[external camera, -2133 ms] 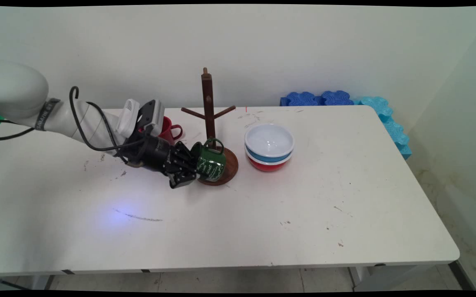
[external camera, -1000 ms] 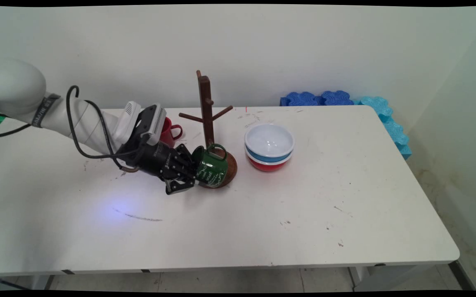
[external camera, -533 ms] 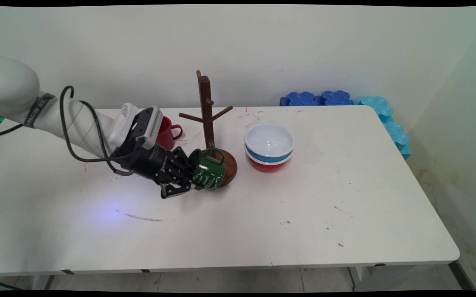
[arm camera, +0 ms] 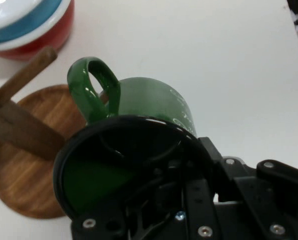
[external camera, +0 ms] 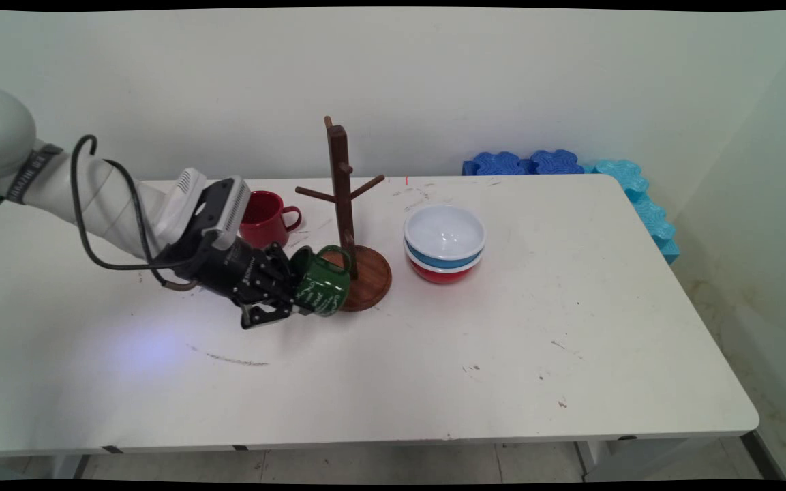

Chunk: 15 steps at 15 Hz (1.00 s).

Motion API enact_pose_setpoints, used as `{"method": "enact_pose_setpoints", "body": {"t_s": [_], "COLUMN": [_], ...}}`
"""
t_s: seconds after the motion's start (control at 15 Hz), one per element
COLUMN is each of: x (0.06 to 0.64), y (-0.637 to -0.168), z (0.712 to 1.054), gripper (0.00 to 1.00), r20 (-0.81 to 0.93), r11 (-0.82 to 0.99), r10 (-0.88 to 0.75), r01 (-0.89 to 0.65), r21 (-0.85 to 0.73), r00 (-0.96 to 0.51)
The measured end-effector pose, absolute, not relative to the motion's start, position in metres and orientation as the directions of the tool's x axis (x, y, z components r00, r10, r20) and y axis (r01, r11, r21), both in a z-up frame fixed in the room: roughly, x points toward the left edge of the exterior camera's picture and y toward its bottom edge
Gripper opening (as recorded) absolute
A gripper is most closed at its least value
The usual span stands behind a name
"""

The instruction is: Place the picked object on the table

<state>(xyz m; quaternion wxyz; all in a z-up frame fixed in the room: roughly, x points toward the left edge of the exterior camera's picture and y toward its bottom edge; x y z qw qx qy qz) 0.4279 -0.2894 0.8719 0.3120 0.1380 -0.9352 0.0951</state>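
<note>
One green mug (external camera: 322, 289) is what we have hold of: our gripper (external camera: 282, 298) is closed on its rim, one finger inside the mouth and the other against the outer wall, as the hand view shows with the dark opening of the mug (arm camera: 124, 165) filling the space just above the linkage. We carry it on its side, mouth toward the wrist and bottom pointing away, the handle (arm camera: 94, 90) turned up and toward the wooden mug stand (external camera: 345, 204). It appears to hang just above the table (external camera: 433, 354), though we cannot tell for sure whether its lower side touches. The mug sits just beside the stand's round base (external camera: 369, 276), at its left edge in the main view, and partly overlaps it there.

The stand is upright, with pegs branching left and right off its post; none carries a mug. A red mug (external camera: 263, 218) stands upright behind our wrist, handle pointing toward the post. To the right of the stand, near but apart from it, three bowls (external camera: 444, 242) are nested: white on top, blue in the middle, red at the bottom. Blue foam pieces (external camera: 570, 167) lie along the far right edge of the table.

White lettering and curling lines run across the green mug's side; we cannot read them. The arm's band bears letters too, cut off and unreadable.
</note>
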Motion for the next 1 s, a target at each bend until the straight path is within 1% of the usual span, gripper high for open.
{"method": "enact_pose_setpoints", "body": {"t_s": [0.6,1.0], "x": [0.454,0.473], "y": [-0.28,-0.279], "z": [0.89,0.893], "gripper": [0.0,0.0], "r20": [0.5,0.406], "r11": [0.946,0.953], "r10": [-0.196,-0.171], "r01": [-0.297,-0.255], "r21": [-0.131,-0.162], "r00": [-0.844,-0.898]}}
